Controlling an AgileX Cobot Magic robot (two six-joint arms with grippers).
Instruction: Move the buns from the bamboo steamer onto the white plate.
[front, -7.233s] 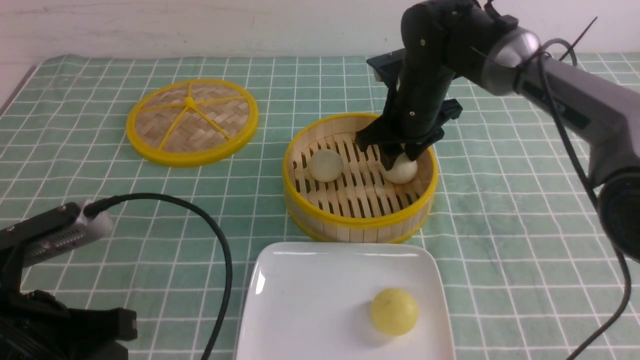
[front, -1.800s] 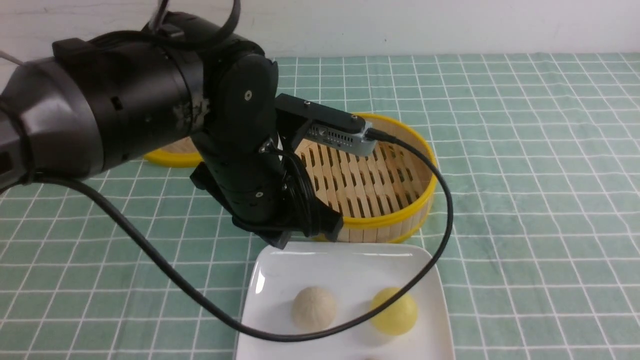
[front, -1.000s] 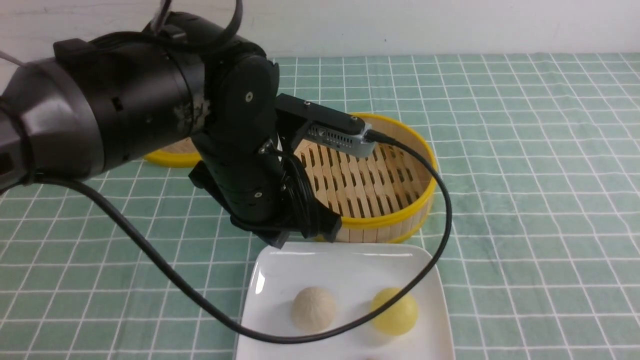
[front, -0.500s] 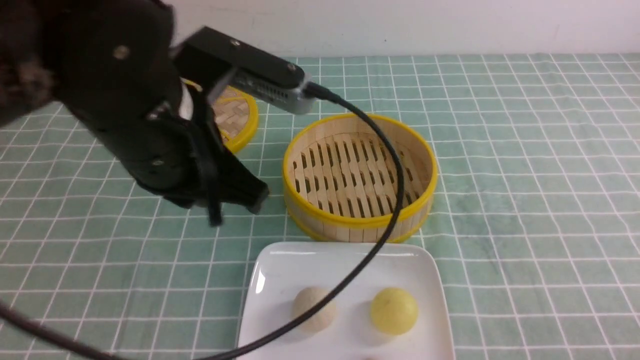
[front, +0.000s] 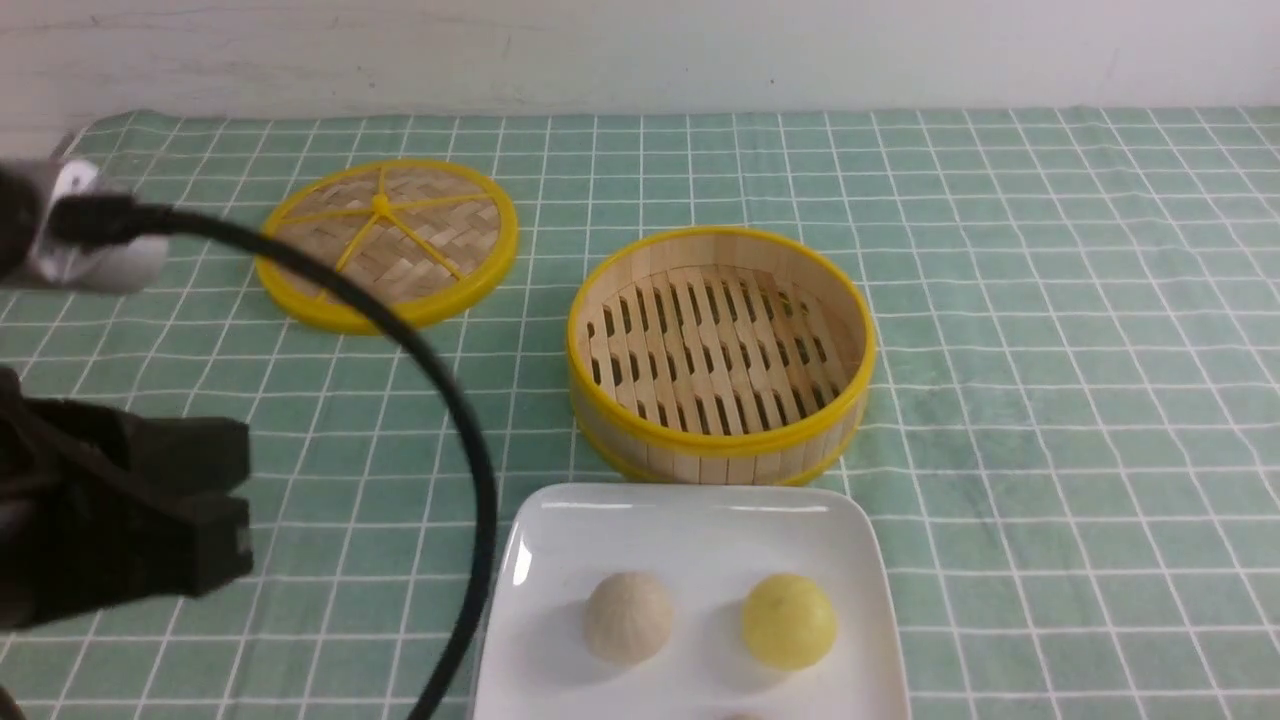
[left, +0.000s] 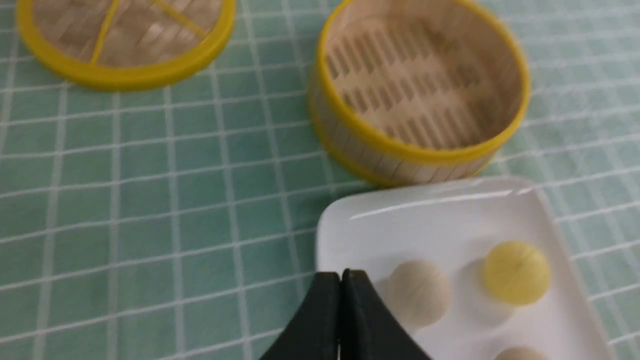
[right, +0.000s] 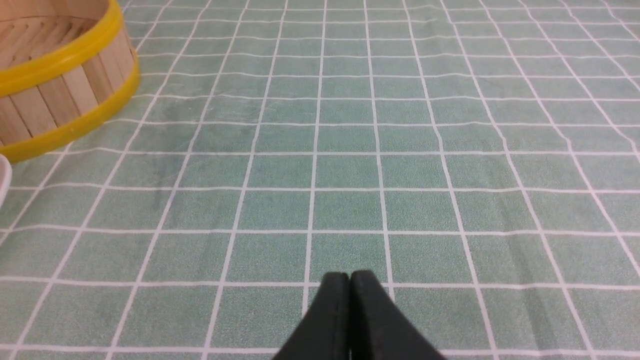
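Looking now at the finishing end of the task, with both buns out of the bamboo steamer (front: 720, 443): finding one pale bun (front: 628, 617) on the white plate (front: 690, 510), beside but apart from the yellow ball (front: 788, 622), and the other pale bun (left: 521, 354) also on the plate, cut off by the lower edge of the front view. Seeing bare slats inside the steamer, so judging the transfer complete and treating the step in hand as a tidy withdrawal to rest. Carrying nothing in the left tool (left: 345, 274), with tips drawn together into a narrow point; likewise carrying nothing in the right tool (right: 349, 275), with tips close together above the counter (right: 430, 205). For a good finish, leaving the tips narrow and lifting well above the plate rim before any further sideways travel, watching the looping black cable (front: 465, 440) near the plate's left side, and avoiding a snag that could be dragging the plate or rolling a bun. Resisting any urge to be nudging the round buns into better places, since probably risking a roll for no gain, and simply checking for stillness before parking both arms
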